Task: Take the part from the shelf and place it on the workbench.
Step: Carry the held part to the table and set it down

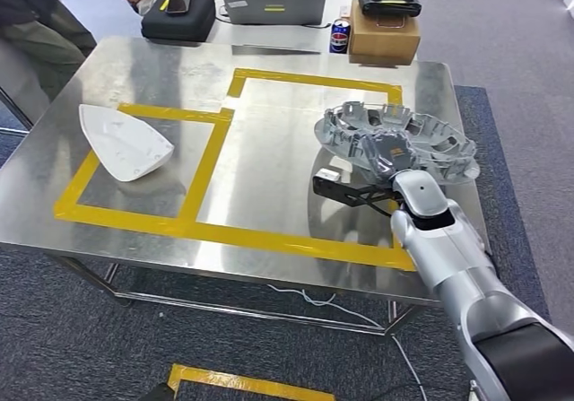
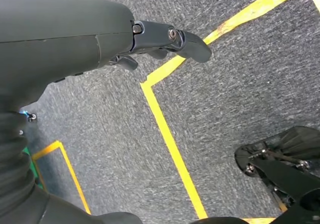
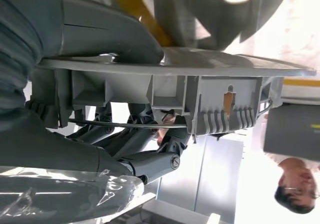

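Left hand: the left hand (image 2: 166, 38) hangs over the carpeted floor (image 2: 113, 134), crossed by yellow tape; its fingers are loosely extended and hold nothing.
White shell: a white shell (image 1: 126, 141) lies on the steel surface (image 1: 271, 177) at about 9 o'clock, inside the left taped box, well apart from the work.
Tape outline: yellow tape (image 1: 223, 235) marks two boxes on the surface; the larger one runs from the centre toward 3 o'clock.
Part: the grey part (image 1: 399, 136), a round ribbed plate, sits at about 3 o'clock over the right edge of the larger box. Whether it rests on the surface or hangs just above it I cannot tell.
Right hand: the right hand (image 1: 389, 163) grips the part's near rim; in the right wrist view the thumb lies on the flat face and the dark fingers (image 3: 151, 159) curl beneath the ribs.
Step in hand: judged to be the set-down, late in the task.
Doing it well: lower the plate level so the far rim does not tip, bring it to rest inside the tape, and spread the fingers only once its weight is on the surface, then draw the hand out toward 5 o'clock without dragging the rim.
Background: a laptop (image 1: 274, 2), a black case (image 1: 178, 15), a can (image 1: 340, 35) and a cardboard box (image 1: 385, 33) stand at 12 o'clock; a person sits at 11 o'clock.
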`<action>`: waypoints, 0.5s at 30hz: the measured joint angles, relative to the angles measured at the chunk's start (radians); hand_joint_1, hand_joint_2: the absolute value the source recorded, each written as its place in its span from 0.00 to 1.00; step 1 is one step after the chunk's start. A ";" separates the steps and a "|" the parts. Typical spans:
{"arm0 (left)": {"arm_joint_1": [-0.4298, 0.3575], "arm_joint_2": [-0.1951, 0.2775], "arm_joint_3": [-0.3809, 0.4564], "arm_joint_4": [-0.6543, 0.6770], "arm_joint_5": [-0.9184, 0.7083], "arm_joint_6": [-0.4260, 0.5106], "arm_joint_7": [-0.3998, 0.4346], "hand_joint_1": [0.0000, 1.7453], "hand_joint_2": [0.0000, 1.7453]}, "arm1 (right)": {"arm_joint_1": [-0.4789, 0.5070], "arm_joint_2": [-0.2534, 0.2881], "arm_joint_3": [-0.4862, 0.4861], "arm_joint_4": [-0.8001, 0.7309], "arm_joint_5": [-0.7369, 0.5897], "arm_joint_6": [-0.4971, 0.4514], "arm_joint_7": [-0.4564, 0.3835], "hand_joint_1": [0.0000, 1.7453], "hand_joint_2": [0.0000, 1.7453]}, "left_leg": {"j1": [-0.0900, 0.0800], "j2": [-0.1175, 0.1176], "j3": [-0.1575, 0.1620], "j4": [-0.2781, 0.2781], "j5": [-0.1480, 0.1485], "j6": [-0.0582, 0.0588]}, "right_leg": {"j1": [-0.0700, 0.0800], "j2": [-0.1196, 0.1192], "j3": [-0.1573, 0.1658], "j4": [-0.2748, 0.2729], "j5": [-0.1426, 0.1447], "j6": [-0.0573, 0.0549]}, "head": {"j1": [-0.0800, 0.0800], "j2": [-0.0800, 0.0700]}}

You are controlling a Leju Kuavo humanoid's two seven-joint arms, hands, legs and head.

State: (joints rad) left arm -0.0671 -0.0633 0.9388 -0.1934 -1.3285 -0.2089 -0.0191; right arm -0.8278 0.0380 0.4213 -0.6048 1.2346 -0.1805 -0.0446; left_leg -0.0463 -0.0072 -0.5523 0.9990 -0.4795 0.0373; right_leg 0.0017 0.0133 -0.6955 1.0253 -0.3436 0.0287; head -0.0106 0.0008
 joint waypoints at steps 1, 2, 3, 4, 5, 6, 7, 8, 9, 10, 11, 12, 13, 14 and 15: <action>0.000 0.000 0.000 0.000 0.000 -0.001 0.000 0.00 1.00 | 0.004 0.005 0.002 0.002 -0.003 -0.005 -0.005 1.00 1.00 | 0.000 0.000 0.000 0.000 0.000 0.000 | 0.000 0.000 0.000 0.000 0.000 0.000 | 0.000 0.000; -0.001 0.000 0.000 0.000 0.000 -0.002 0.000 0.00 1.00 | 0.008 0.011 0.004 0.004 -0.004 -0.010 -0.008 1.00 1.00 | 0.000 0.000 0.000 0.000 0.000 0.000 | 0.000 0.000 0.000 0.000 0.000 0.000 | 0.000 0.000; 0.000 0.000 0.000 0.000 0.000 -0.003 0.000 0.00 1.00 | 0.012 0.017 0.006 0.006 -0.005 -0.014 -0.010 1.00 1.00 | 0.000 0.000 0.000 0.000 0.000 0.000 | 0.000 0.000 0.000 0.000 0.000 0.000 | 0.000 0.000; 0.000 0.000 0.000 0.000 0.000 -0.004 0.000 0.00 1.00 | 0.015 0.023 0.008 0.007 -0.005 -0.017 -0.010 1.00 1.00 | 0.000 0.000 0.000 0.000 0.000 0.000 | 0.000 0.000 0.000 0.000 0.000 0.000 | 0.000 0.000; 0.000 0.000 0.000 0.000 0.001 -0.007 0.001 0.00 1.00 | 0.017 0.028 0.010 0.009 -0.006 -0.019 -0.010 1.00 1.00 | 0.000 0.000 0.000 0.000 0.000 0.000 | 0.000 0.000 0.000 0.000 0.000 0.000 | 0.000 0.000; -0.001 0.000 0.000 0.000 0.004 -0.014 0.005 0.00 1.00 | 0.018 0.032 0.013 0.011 -0.008 -0.019 -0.011 1.00 1.00 | 0.000 0.000 0.000 0.000 0.000 0.000 | 0.000 0.000 0.000 0.000 0.000 0.000 | 0.000 0.000; -0.001 0.000 0.000 0.000 0.007 -0.024 0.011 0.00 1.00 | 0.019 0.036 0.016 0.013 -0.012 -0.020 -0.013 1.00 1.00 | 0.000 0.000 0.000 0.000 0.000 0.000 | 0.000 0.000 0.000 0.000 0.000 0.000 | 0.000 0.000; 0.000 0.000 0.000 0.000 0.008 -0.036 0.019 0.00 1.00 | 0.021 0.040 0.019 0.015 -0.017 -0.020 -0.017 1.00 1.00 | 0.000 0.000 0.000 0.000 0.000 0.000 | 0.000 0.000 0.000 0.000 0.000 0.000 | 0.000 0.000; 0.000 -0.001 0.001 0.000 0.007 -0.046 0.025 0.00 1.00 | 0.022 0.043 0.022 0.018 -0.021 -0.021 -0.021 1.00 1.00 | 0.000 0.000 0.000 0.000 0.000 0.000 | 0.000 0.000 0.000 0.000 0.000 0.000 | 0.000 0.000; 0.000 -0.002 0.001 0.000 0.003 -0.055 0.030 0.00 1.00 | 0.023 0.047 0.026 0.021 -0.023 -0.021 -0.026 1.00 1.00 | 0.000 0.000 0.000 0.000 0.000 0.000 | 0.000 0.000 0.000 0.000 0.000 0.000 | 0.000 0.000; 0.000 -0.003 0.001 0.000 -0.001 -0.061 0.032 0.00 1.00 | 0.024 0.050 0.030 0.023 -0.024 -0.021 -0.031 1.00 1.00 | 0.000 0.000 0.000 0.000 0.000 0.000 | 0.000 0.000 0.000 0.000 0.000 0.000 | 0.000 0.000; 0.000 -0.004 0.000 0.000 -0.004 -0.065 0.032 0.00 1.00 | 0.024 0.054 0.034 0.026 -0.025 -0.021 -0.034 1.00 1.00 | 0.000 0.000 0.000 0.000 0.000 0.000 | 0.000 0.000 0.000 0.000 0.000 0.000 | 0.000 0.000; 0.000 -0.005 0.000 0.000 -0.007 -0.067 0.032 0.00 1.00 | 0.025 0.057 0.037 0.028 -0.025 -0.021 -0.036 0.75 0.75 | 0.000 0.000 0.000 0.000 0.000 0.000 | 0.000 0.000 0.000 0.000 0.000 0.000 | 0.000 0.000; 0.000 -0.006 0.000 0.000 -0.010 -0.071 0.033 0.00 1.00 | 0.025 0.060 0.041 0.030 -0.024 -0.021 -0.036 0.50 0.50 | 0.000 0.000 0.000 0.000 0.000 0.000 | 0.000 0.000 0.000 0.000 0.000 0.000 | 0.000 0.000; 0.000 -0.007 0.000 0.000 -0.015 -0.076 0.035 0.00 1.00 | 0.025 0.063 0.046 0.033 -0.024 -0.021 -0.036 0.25 0.25 | 0.000 0.000 0.000 0.000 0.000 0.000 | 0.000 0.000 0.000 0.000 0.000 0.000 | 0.000 0.000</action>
State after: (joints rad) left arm -0.0672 -0.0704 0.9391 -0.1934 -1.3432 -0.2848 0.0158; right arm -0.8025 0.1007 0.4671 -0.5721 1.2108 -0.2018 -0.0805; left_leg -0.0462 -0.0070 -0.5523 0.9990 -0.4795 0.0372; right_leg 0.0018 0.0130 -0.6956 1.0251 -0.3436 0.0284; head -0.0108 0.0008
